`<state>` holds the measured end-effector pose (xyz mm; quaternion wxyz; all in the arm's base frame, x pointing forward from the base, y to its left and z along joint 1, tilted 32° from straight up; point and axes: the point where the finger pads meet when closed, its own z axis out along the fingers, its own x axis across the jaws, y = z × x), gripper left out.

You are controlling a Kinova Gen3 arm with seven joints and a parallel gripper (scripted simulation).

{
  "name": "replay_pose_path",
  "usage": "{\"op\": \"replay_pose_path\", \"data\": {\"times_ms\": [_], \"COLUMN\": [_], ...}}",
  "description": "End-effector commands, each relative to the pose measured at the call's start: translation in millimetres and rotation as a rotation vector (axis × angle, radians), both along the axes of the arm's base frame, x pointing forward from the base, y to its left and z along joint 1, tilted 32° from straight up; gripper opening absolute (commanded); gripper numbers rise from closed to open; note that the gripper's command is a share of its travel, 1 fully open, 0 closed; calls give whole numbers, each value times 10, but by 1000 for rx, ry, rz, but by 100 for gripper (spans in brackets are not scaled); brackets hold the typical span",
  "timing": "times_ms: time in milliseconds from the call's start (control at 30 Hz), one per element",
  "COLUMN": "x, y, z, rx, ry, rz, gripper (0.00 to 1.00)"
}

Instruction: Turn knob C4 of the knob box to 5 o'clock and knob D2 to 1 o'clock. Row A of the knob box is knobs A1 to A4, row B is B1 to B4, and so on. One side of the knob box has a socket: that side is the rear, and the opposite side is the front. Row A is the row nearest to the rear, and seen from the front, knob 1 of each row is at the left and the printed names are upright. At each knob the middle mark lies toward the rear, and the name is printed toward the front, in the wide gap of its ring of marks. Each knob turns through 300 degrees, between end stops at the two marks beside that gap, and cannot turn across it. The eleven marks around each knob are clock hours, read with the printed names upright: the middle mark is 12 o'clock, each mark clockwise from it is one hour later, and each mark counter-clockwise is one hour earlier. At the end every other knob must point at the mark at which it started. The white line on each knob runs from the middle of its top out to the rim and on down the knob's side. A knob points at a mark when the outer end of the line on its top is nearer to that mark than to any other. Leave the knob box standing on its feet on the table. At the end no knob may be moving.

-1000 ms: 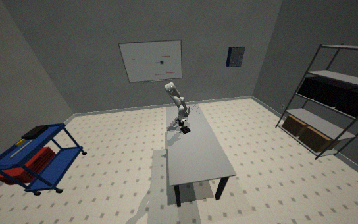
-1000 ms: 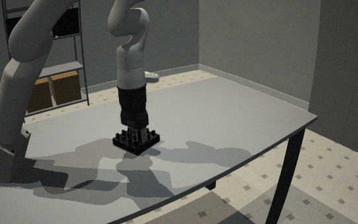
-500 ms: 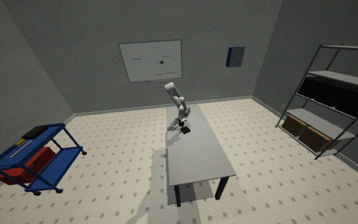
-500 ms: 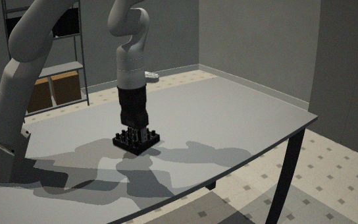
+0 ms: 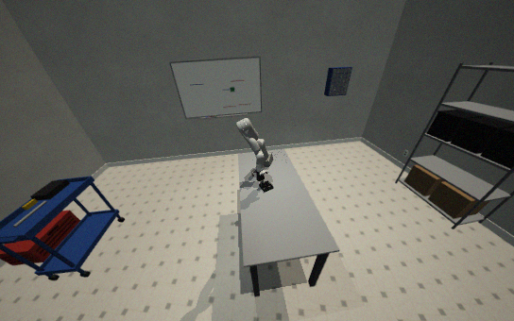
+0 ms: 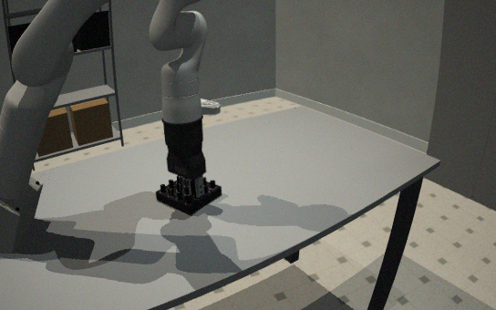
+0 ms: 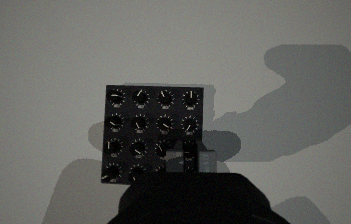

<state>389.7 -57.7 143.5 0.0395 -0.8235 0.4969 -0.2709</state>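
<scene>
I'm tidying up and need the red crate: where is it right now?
In the top view, the red crate is at the left, on the lower shelf of the blue cart.

Looks like I'm working in a lab or test room, pretty plain one tbh. My fingers point(image 6: 196, 187) are down over a black panel of dials on a grey table point(image 5: 279, 222) point(image 6: 292, 150) point(image 7: 41, 60) with dark legs, and my own arm point(image 5: 261, 153) point(image 6: 181, 87) rises above them. Way off from my fingertips there's a whiteboard point(image 5: 217, 99) with a few coloured strokes on the wall, plus a metal shelf unit point(image 5: 444, 103) point(image 6: 117, 96) with black bins and brown boxes. Well out on the other side sits a blue cart point(image 5: 92, 231) with red stuff on its lower shelf. Speckled tile floor point(image 5: 170, 203) point(image 6: 447, 228) below my fingers, grey walls all round, nothing homey.
</scene>
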Motion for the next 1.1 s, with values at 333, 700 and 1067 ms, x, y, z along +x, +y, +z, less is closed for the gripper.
{"op": "replay_pose_path", "data": {"times_ms": [333, 700, 1067], "x": [1, 1, 1], "y": [1, 1, 1], "z": [4, 4, 4], "rx": [9, 41, 116], "ry": [-5, -18, -50], "rz": [-16, -71, -203], "gripper": [30, 30, 30]}}
